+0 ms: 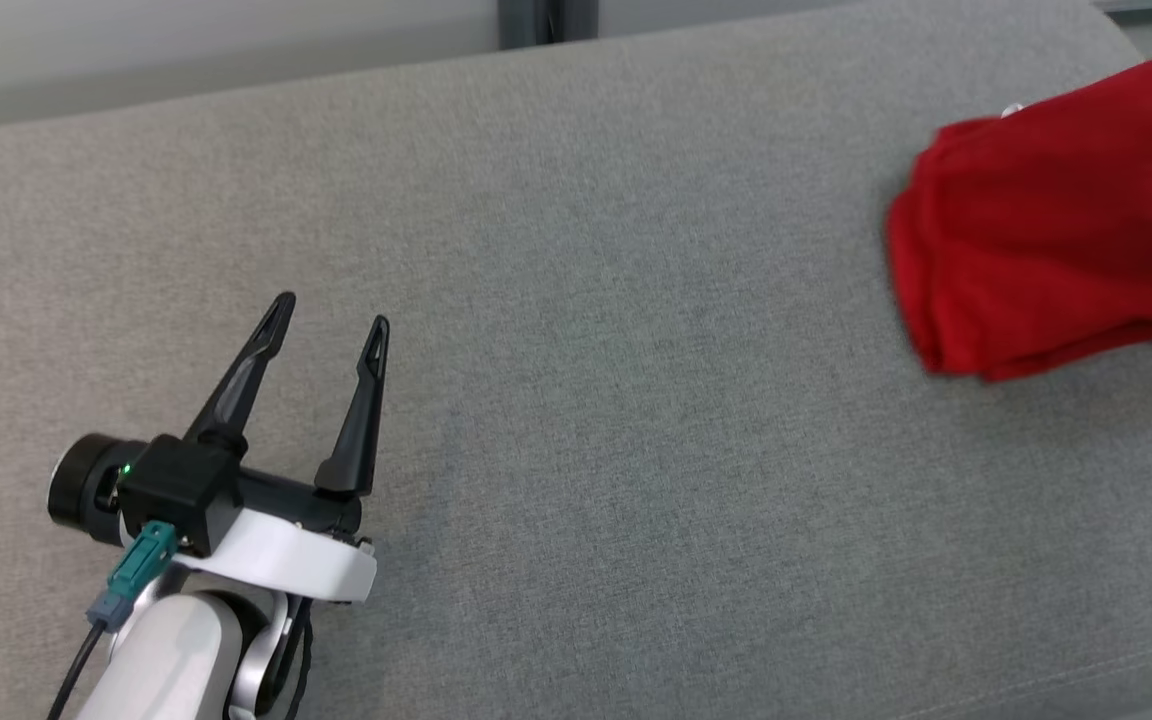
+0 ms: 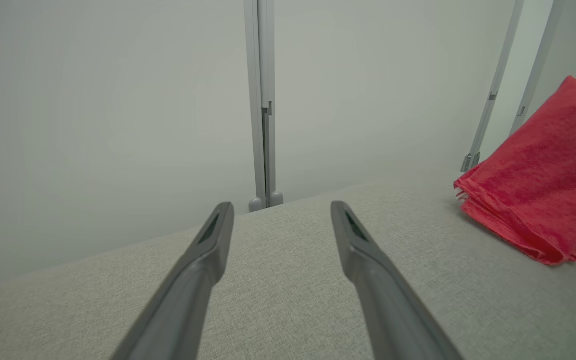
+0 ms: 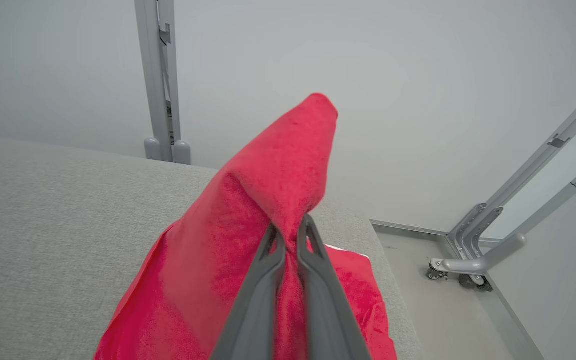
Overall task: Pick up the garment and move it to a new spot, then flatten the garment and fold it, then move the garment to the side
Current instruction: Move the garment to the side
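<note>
The garment is red cloth, folded into layers, at the far right of the grey padded surface. My right gripper is shut on a bunched fold of the garment, and the cloth is drawn up into a peak above the fingertips. Below the pinch it drapes down onto the surface. My left gripper stands open over bare padding at the lower left, well away from the cloth. In the left wrist view, my left gripper holds nothing, and the garment slants up at the right edge.
A grey upright post stands behind the padded surface against a pale wall. Slanted metal frame legs with casters rest on the floor past the surface's right end. Bare padding stretches between my left gripper and the cloth.
</note>
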Tool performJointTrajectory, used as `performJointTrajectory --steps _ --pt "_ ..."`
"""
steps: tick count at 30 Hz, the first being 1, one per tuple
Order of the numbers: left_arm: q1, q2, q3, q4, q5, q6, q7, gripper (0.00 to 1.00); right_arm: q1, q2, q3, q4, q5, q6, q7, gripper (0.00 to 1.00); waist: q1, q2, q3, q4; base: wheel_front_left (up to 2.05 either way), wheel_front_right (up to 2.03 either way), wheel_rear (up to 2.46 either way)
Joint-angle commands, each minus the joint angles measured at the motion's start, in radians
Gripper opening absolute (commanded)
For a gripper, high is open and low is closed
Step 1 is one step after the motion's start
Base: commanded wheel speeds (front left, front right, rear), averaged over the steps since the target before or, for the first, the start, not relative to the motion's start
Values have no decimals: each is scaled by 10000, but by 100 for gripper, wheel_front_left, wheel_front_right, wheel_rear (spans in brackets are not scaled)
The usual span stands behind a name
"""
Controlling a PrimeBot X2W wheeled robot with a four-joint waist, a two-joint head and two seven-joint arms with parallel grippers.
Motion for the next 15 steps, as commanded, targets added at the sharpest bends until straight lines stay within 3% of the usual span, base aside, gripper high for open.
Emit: performJointTrajectory --steps 1,4,9,10,11,13,15 --pt "-254 98 -16 -100 94 -32 65 100 -282 -278 2 114 38 -1 7 0 0 0 436 -132 0 0 0" --pt "-494 268 -97 -296 222 -120 232 100 -809 -825 -11 603 -5 -1 178 0 0 0 828 -147 0 0 0" --pt "-788 502 -187 -582 394 -175 541 100 -1535 -1198 -6 1748 -118 -1 91 0 0 0 1375 -103 0 0 0" --pt "-866 555 -194 -665 432 -186 603 100 -1726 -1152 -73 2008 -134 -1 -92 7 0 0 1482 -84 0 0 0" --pt "-908 594 -195 -730 461 -190 618 100 -1843 -1053 -126 2346 -158 -1 -159 43 0 0 1575 -71 0 0 0" --pt "-963 654 -213 -860 523 -174 718 100 -2107 -899 -291 2915 -252 -1 -559 100 0 0 1772 -43 0 0 0" --pt "-1050 693 -223 -1001 558 -146 791 100 -2288 -782 -487 3576 -409 -1 -897 100 0 0 1927 -31 0 0 0"
